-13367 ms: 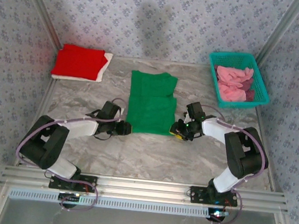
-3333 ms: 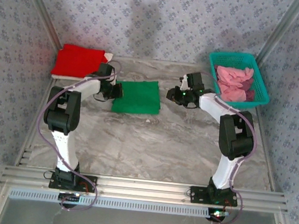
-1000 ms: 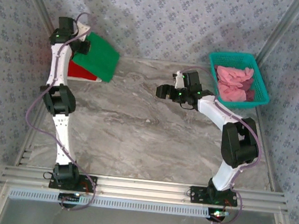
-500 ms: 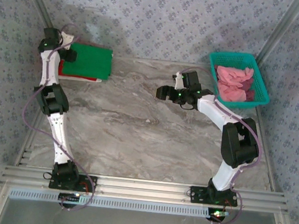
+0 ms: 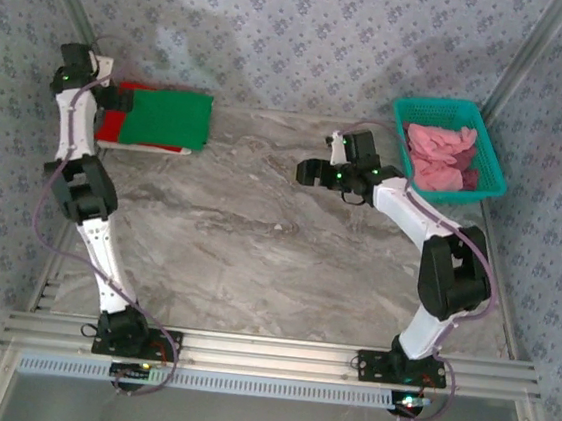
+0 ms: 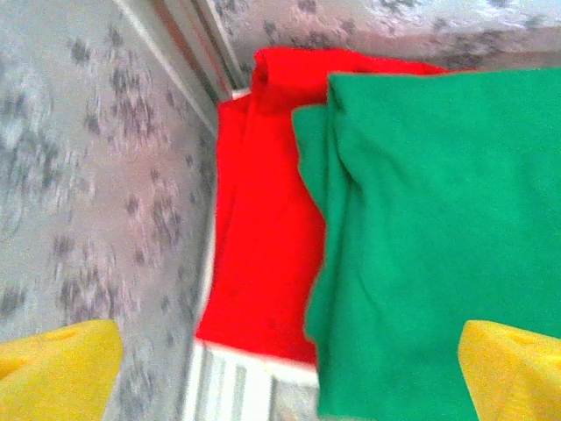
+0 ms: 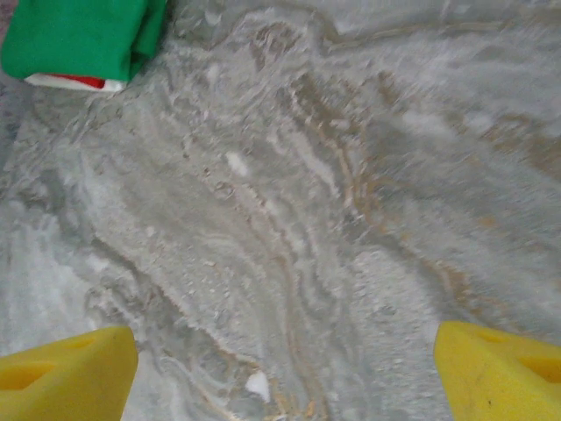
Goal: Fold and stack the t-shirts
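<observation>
Table (image 5: 258, 238) corner: green t-shirt (image 5: 170, 118) now flat on red t-shirt (image 6: 263, 228); left gripper (image 6: 285, 373) gone wide, right gripper (image 7: 280, 368) wide

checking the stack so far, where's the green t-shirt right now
Top view: the folded green t-shirt lies in the far left corner of the table, on top of the red t-shirt, beside the left end effector.

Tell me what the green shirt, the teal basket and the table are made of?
Green t-shirt: soft, matte cloth, maybe cotton knit; it folds flat with gentle creases.
Basket: probably plastic; bright teal, with stiff mesh walls full of holes.
Table: looks like grey marble with brownish veins, though it could be a smooth printed sheet.
</observation>
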